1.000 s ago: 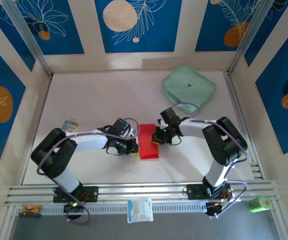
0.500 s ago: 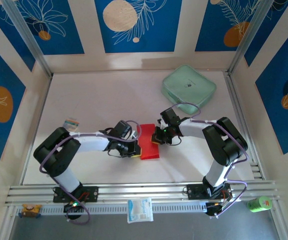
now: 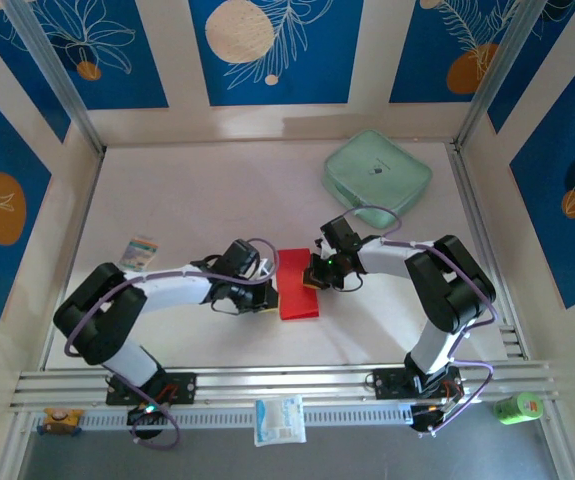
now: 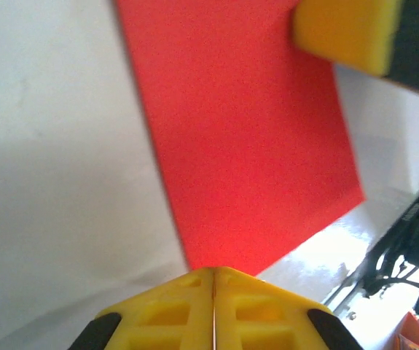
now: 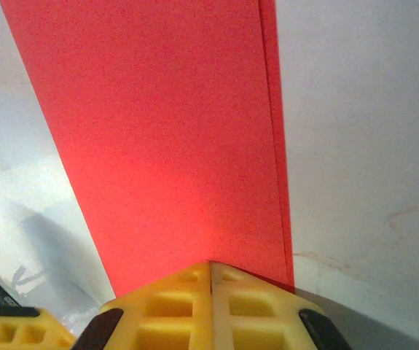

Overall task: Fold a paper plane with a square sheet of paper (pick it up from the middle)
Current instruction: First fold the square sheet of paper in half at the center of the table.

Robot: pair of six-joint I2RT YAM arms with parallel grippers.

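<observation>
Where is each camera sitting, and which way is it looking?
Top external: above and behind the arms, looking down on the table; both arms show, with the left gripper and right gripper at the red paper.
Left wrist: on the left arm, looking along its shut yellow fingers over the paper toward the right gripper's yellow pad.
Right wrist: on the right arm, looking past its own shut fingers across the paper the opposite way.
Shared: all three see the red paper; each wrist view catches the other gripper's yellow tip.
</observation>
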